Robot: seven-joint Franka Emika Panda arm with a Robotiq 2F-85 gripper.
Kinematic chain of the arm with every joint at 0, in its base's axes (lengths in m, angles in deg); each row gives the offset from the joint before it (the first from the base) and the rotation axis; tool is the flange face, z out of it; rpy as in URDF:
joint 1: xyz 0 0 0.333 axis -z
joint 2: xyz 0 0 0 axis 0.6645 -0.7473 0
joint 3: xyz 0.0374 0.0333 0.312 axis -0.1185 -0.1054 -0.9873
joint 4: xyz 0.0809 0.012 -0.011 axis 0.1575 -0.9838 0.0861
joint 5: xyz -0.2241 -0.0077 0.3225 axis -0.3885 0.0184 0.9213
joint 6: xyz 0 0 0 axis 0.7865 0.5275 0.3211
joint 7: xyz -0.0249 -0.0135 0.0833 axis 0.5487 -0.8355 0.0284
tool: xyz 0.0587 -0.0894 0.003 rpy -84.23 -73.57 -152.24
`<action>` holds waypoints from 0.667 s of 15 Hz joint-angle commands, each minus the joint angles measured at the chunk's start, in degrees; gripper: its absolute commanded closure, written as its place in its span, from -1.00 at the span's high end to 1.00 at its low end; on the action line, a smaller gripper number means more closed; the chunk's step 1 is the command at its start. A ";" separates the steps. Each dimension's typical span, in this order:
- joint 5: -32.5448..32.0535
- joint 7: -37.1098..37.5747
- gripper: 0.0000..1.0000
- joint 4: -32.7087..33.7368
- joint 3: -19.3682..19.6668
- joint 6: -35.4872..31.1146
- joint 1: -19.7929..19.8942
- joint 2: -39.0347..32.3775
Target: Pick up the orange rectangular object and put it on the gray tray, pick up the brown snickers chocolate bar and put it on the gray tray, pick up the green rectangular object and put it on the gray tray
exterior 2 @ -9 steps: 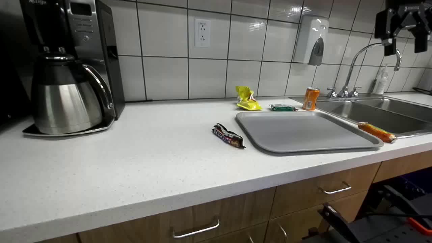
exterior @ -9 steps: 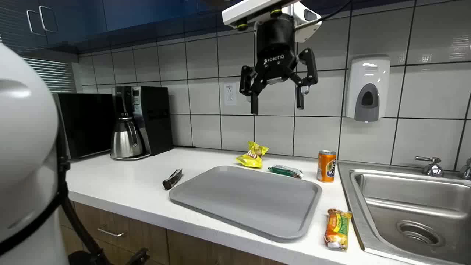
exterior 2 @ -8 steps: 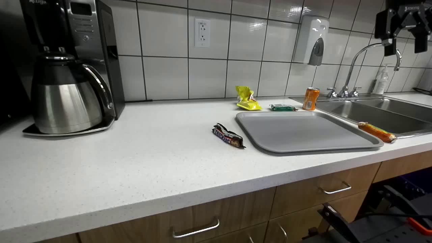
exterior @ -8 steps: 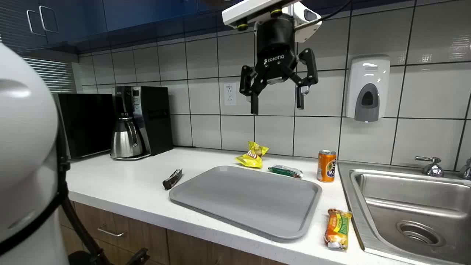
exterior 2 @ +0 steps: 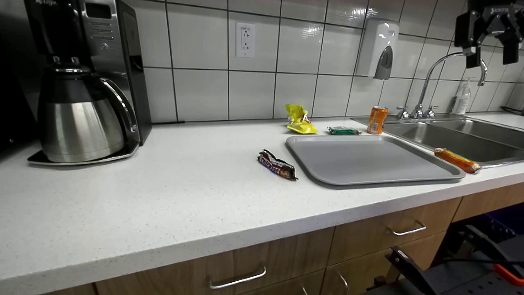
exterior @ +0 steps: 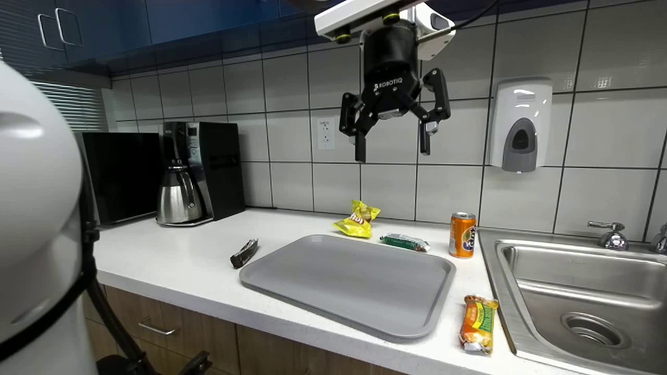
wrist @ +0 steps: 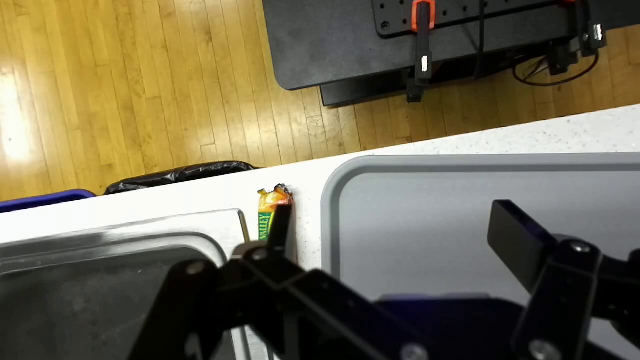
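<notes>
In an exterior view, the step in hand seems the first: fetching the orange packet (exterior: 478, 324), lying between tray (exterior: 349, 284) and sink (exterior: 513, 307); next calls for reaching over and lowering onto it. Left to right: one chocolate bar (exterior: 244, 253), one tray, one yellow bag (exterior: 357, 219), one gripper (exterior: 392, 151) high up, spread wide, holding nothing, one green bar (exterior: 405, 242), one soda can (exterior: 462, 235), one orange packet.

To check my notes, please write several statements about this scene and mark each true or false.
1. The black, two-fingered gripper is open. True.
2. The slim, dark, wrapped Snickers bar lies outside the flat, gray, rectangular tray. True.
3. The gripper rests on the tray. False: it hangs well above.
4. The slim, green, wrapped bar lies beside the orange, cylindrical metal can. True.
5. The can lies on its side. False: it stands upright.
</notes>
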 commanded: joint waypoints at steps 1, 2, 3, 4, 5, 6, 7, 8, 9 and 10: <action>-0.03 0.05 1.00 0.07 0.16 0.09 -0.20 0.00; -0.03 0.05 1.00 0.07 0.16 0.09 -0.20 0.00; -0.35 -0.34 1.00 0.01 0.44 -0.21 -0.01 -0.14; -0.50 -0.66 1.00 0.08 0.71 -0.16 0.16 -0.36; -0.82 -1.25 1.00 0.07 1.20 -0.42 0.44 -0.60; -1.04 -1.72 1.00 0.12 1.68 -0.48 0.66 -0.87; -1.40 -1.93 1.00 0.08 2.32 -1.12 0.98 -1.13; -1.51 -2.38 1.00 0.23 2.92 -1.25 1.12 -1.44; -1.90 -2.93 1.00 0.27 3.66 -2.08 1.37 -1.88; -2.07 -3.33 1.00 0.46 4.26 -2.43 1.54 -2.35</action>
